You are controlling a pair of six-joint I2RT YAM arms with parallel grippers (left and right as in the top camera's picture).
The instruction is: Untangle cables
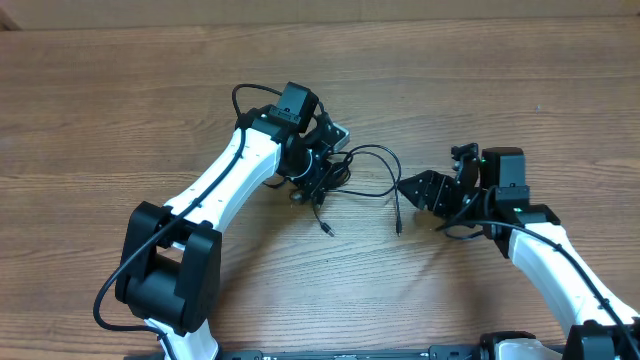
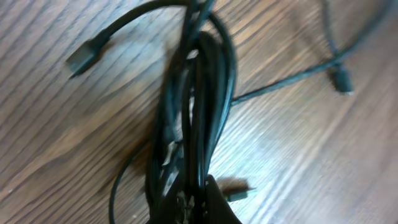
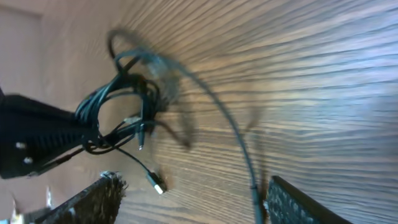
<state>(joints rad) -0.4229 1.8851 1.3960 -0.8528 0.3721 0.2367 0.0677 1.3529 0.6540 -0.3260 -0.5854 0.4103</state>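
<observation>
**Overhead view.** Cables [image 1: 330,190] bunched into a tight knot above the wooden table [image 1: 150,90], a little left of centre, at the tip of the left arm. Left gripper [image 1: 312,170] clamped on that knot, pinching several loops together. Two free ends trailing toward the near edge. First plug [image 1: 328,231] just below the knot. Second plug [image 1: 398,229] further right, at the end of a thin strand that arches out of the bundle. Right gripper [image 1: 412,190] just beside that strand, tips pointing left toward the knot, well apart from the left gripper.

**Left wrist view.** Long, narrow hank of black loops running up from between the closed fingers at the bottom edge. Shows one flat connector at upper left and another, blurred, at upper right, both resting on the wood. Shows a small metallic tip beside the fingers.

**Right wrist view.** Fingers spread wide at the lower corners, nothing gripped between them. Single strand curving down from the distant bundle and passing close to the right-hand finger. Contact with that finger impossible to judge. Bundle visible at left, held at the tip of the other arm.
</observation>
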